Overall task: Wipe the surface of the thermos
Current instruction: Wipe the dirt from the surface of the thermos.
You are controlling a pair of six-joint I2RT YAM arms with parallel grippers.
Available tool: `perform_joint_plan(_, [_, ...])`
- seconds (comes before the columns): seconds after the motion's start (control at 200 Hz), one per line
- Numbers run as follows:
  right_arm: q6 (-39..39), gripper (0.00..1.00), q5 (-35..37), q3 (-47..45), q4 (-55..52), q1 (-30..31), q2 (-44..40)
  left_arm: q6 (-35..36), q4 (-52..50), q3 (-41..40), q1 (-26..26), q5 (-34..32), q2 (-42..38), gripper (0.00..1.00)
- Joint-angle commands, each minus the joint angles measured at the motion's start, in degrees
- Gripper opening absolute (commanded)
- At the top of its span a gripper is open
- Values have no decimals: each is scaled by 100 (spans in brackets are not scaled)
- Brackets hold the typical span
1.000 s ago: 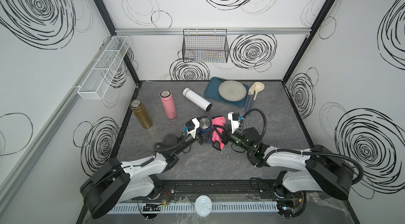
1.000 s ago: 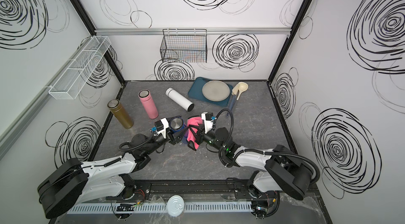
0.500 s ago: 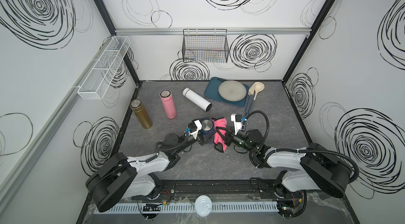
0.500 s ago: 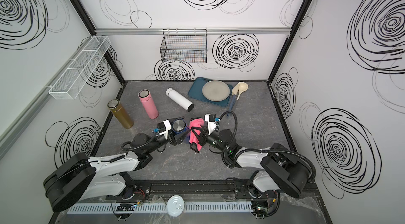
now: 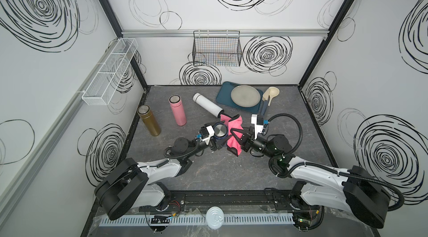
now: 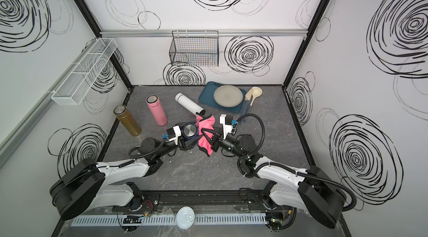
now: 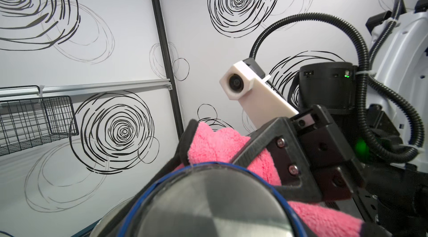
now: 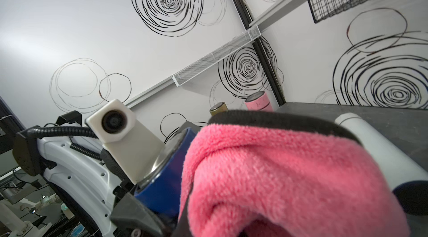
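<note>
Clamping the thermos point(image 5: 220, 129) lid-up at the middle of the bench point(image 5: 231, 173) in both top views, the left gripper point(image 5: 218, 142) faces the right gripper point(image 5: 235, 136), which pinches a pink cloth point(image 5: 231, 144) against it. Left wrist view: the cloth point(image 7: 222, 147) touches its rim. Right wrist view: the cloth point(image 8: 278, 177) lies against its blue wall.

Watch pink cloth point(image 5: 232, 143): your right gripper point(image 5: 233, 131) has carried it up side of blue thermos point(image 5: 220, 130), toward white thermos point(image 5: 208, 106); cloth's top edge now meets white thermos's dark end in both top views; left gripper point(image 5: 217, 140) and blue thermos have barely moved.
</note>
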Motion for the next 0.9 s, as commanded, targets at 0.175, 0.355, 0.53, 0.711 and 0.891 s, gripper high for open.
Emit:
perform_joint_plan(0.175, [239, 0, -541, -151, 280, -110, 622, 370, 746, 251, 36, 736, 50, 0])
perform_joint_plan(0.355, [-176, 0, -861, 411, -507, -74, -219, 514, 342, 405, 144, 1428, -6, 0])
perform_joint_plan(0.53, [-232, 0, -739, 187, -375, 48, -290, 691, -150, 547, 174, 1815, -83, 0])
perform_joint_plan(0.711, [167, 0, -434, -401, 312, -42, 414, 759, -317, 612, 183, 2044, -54, 0])
perform_joint_plan(0.891, [154, 0, -632, -298, 94, -49, 259, 772, -360, 595, 190, 2099, -84, 0])
